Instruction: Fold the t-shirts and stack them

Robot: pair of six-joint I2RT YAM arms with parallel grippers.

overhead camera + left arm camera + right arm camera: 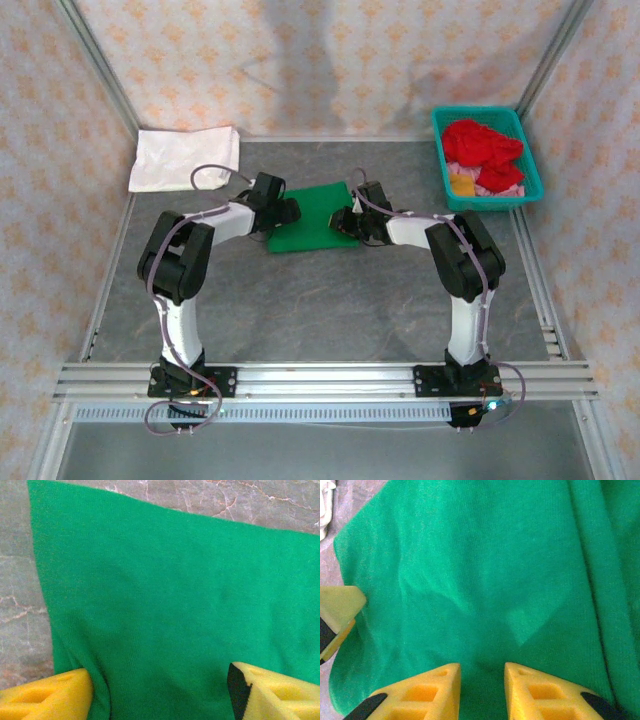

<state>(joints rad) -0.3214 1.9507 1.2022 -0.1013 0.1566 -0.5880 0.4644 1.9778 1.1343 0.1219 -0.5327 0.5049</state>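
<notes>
The grey marbled surface [330,310] carries everything. In the upper right of the top view stands the teal basket [476,111]. It holds a crumpled red t-shirt [483,142], with a pink one [503,180] and a yellow one [461,185] under it. In the upper left lies the white t-shirt [185,158], folded flat and well apart from the rest.

The green t-shirt [315,225] is in the middle of the surface. It is folded to a flat rectangle, and its long axis goes left to right, rising a little toward the right. Where the neck points I cannot tell.

Both arms reach in over it and cover its two short ends. The left hand [160,685] stands wide, with a raised fold of cloth beside its left finger at the left edge. The right hand [482,680] is narrow over the green cloth, and I cannot tell if it pinches it.
</notes>
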